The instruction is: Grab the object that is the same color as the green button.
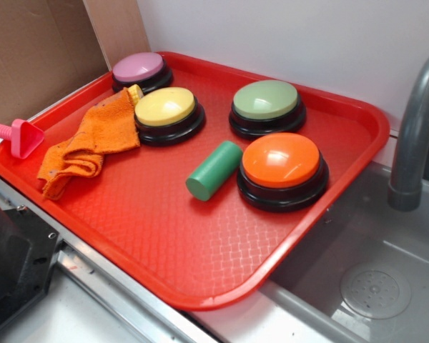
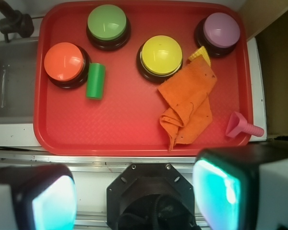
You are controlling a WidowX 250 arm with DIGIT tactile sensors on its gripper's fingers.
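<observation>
— Since the green cylinder (image 2: 95,81) lies untouched on the red tray (image 2: 134,136), nothing of the job looks done yet, would you say?

— I'd say so. It rests on its side, just beside the orange button (image 2: 64,62), so close they may touch; I can't tell. The pale green button (image 2: 107,22) it has to match sits at the tray's far edge, near the corner by the sink (image 1: 357,286).

— And the gripper (image 2: 134,191)?

— Its two fingers (image 2: 216,184) stand spread wide at the bottom of the wrist view, nothing between them. It hangs back over the near edge of the tray, well apart from the cylinder. So the whole reach, the drop and the pinch are left, as I judge it.

— What else is on the tray?

— A yellow button (image 2: 162,55) in the middle towards the far edge, and a pink-purple one (image 2: 221,29) in the far corner away from the sink. An orange cloth (image 2: 189,103) lies crumpled from the yellow button down to the near edge. A little pink funnel (image 2: 242,127) sits at the short edge on that side, half on the rim.

— Anything in the way?

— Only the orange button, I'd guess. One finger would have to slip in beside it, or the jaws could close along the cylinder's length instead. The cloth and funnel lie well clear, and the grey tap (image 1: 415,136) stands off the tray.
</observation>
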